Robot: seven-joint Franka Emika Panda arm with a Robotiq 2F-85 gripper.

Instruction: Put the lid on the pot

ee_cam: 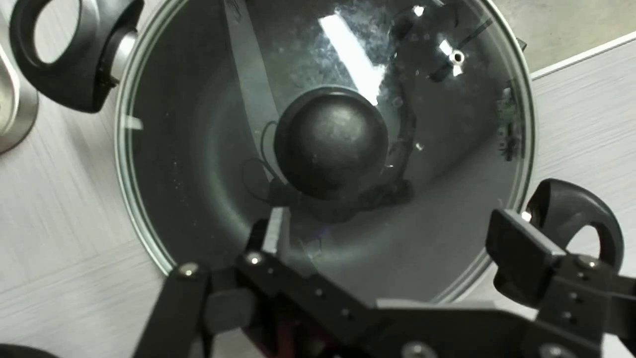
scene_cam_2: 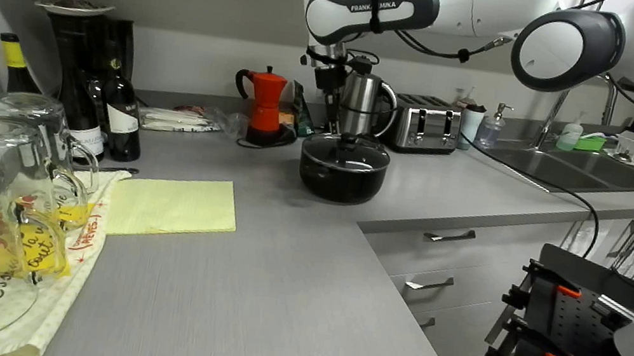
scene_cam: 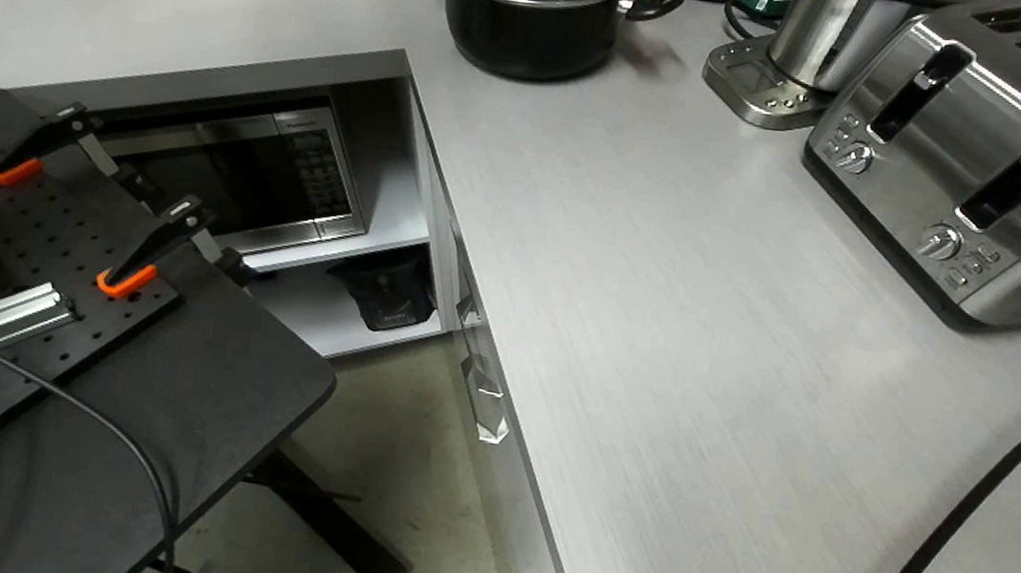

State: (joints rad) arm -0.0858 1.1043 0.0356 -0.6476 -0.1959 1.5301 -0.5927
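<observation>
The lid (scene_cam_2: 347, 156) was seen lying on the pot (scene_cam_2: 340, 183), its rim looking level in both exterior views; it was judged seated, task at or near done. The pot was placed near the inner corner of the counter (scene_cam_2: 269, 312), where the two front edges met, with the kettle (scene_cam_2: 362, 95) and the toaster (scene_cam_2: 428, 129) set toward the back edge. The gripper (ee_cam: 390, 223) was held over the lid, fingers (ee_cam: 521, 253) spread wide, nothing clasped; the round knob (ee_cam: 332, 144) was not between them. Contact with the rim or with the side handle (ee_cam: 586, 206) could not be told. The lid was judged stiff, fairly light and fragile: smooth glass, slippery, not to be knocked. If reseating were needed, the knob should be taken low, below its domed top, since a high pinch could be squeezed off. The rim was rated a poor hold: thin, slick, easily tipped. The pot was judged rigid and heavier, best not shoved. The side handle near one finger was flagged as a snag risk; a straight lift clear was thought safest next.
</observation>
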